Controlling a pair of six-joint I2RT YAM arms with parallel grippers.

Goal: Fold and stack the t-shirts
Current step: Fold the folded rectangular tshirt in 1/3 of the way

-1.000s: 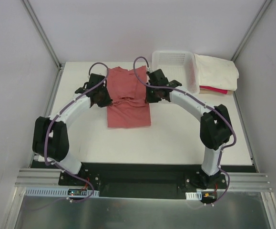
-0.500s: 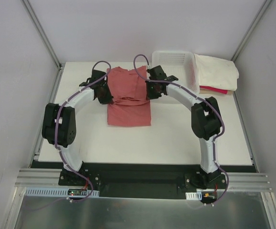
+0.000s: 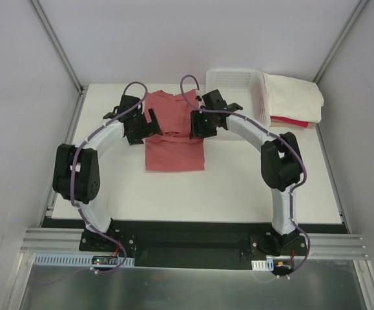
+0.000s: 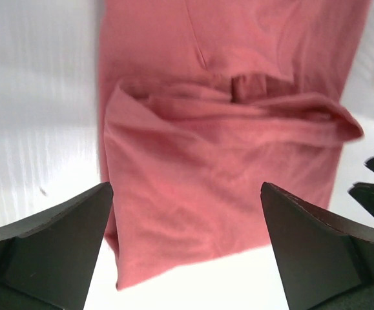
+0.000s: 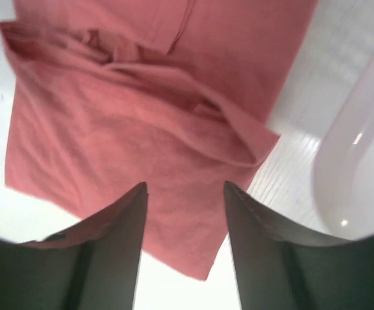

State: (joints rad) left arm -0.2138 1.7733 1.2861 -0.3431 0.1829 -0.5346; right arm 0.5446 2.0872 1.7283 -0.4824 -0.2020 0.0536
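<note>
White table, walled cell. Salmon-red t-shirt: mid-table, part-folded, bunched ridge across it. Left gripper spread wide, right gripper half open and still opening: both empty, flanking the ridge. Recommended handling: pinch both ridge ends level and together, so the fold lands square.

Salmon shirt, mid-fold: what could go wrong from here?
1. The folded-over layer on the salmon shirt is bunched, its right end poking past the side edge; another fold could lock that in crooked.
2. Both jaws stand open, holding nothing; a pinch at the ridge might catch only the top layer and drag the fold open.
3. The basket sits close to the right arm; a wide swing could knock it.
</note>
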